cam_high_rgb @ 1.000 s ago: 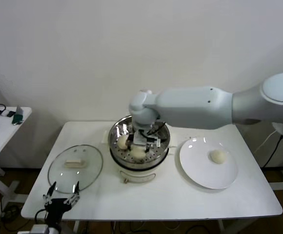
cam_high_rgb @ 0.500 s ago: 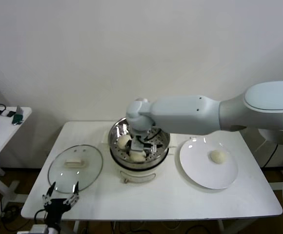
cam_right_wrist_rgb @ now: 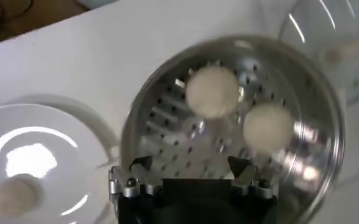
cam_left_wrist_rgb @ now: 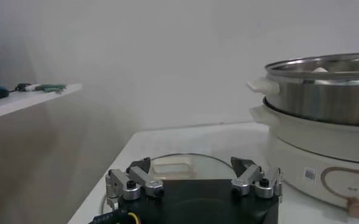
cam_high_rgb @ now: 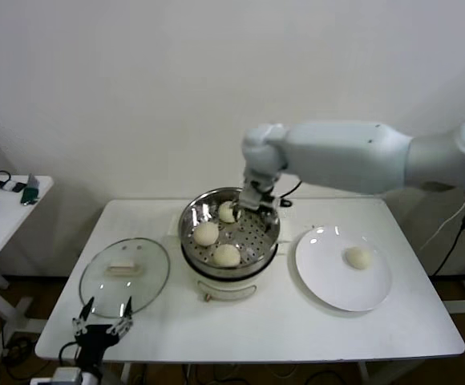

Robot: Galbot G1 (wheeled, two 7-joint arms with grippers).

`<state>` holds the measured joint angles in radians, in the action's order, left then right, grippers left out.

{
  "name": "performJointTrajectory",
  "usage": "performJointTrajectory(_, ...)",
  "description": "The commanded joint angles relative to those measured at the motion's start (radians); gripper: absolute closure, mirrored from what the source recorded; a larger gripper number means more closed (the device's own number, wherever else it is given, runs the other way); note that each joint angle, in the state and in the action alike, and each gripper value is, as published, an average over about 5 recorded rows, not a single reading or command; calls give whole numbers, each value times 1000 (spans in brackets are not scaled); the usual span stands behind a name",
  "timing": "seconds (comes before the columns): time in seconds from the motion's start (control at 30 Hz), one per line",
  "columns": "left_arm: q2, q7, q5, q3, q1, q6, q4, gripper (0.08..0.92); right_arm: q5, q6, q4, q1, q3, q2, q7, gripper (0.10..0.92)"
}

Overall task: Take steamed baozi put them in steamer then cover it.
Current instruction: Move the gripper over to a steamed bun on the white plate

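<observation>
The steel steamer stands mid-table on its cream base. Three baozi lie on its perforated tray: one at the far side, one on the left, one at the front. A fourth baozi lies on the white plate. My right gripper hangs open and empty above the steamer's far right rim. In the right wrist view, the right gripper is above the tray with two baozi beyond it. The glass cover lies flat on the table, left of the steamer. My left gripper is open, parked low by the table's front left edge.
The left wrist view shows the left gripper, the cover on the table just beyond it, and the steamer wall. A side table with small items stands off to the left. A wall runs close behind the table.
My right gripper has let go of a baozi at the steamer's front, risen out of the pot and moved back and to the right. The left arm has not moved.
</observation>
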<state>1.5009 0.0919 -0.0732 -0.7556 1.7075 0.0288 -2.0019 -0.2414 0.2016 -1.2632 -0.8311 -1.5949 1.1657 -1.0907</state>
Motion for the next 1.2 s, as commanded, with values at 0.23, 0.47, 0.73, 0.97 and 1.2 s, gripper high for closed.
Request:
performJointTrajectory(0.23,4,3,3,10,-24,4,6,177,-150,-182,155,65,-90,-449,-20,203)
performJointTrajectory(0.47,9,6,15,6,-20,6,12,177,-12,-176,329,365,157,-432,-3,203)
performJointTrajectory(0.73,17,7,17,-8,0,3,15,177,84,-110,545,518,295,-305,-17,203)
performJointTrajectory(0.97,21,7,18,-10,12,-2,18,177,126,-91,614,567,329,-260,-30,203)
performJointTrajectory(1.2,21,7,22,-7,19,-3,20,177,142,-88,651,605,368,-242,-30,203)
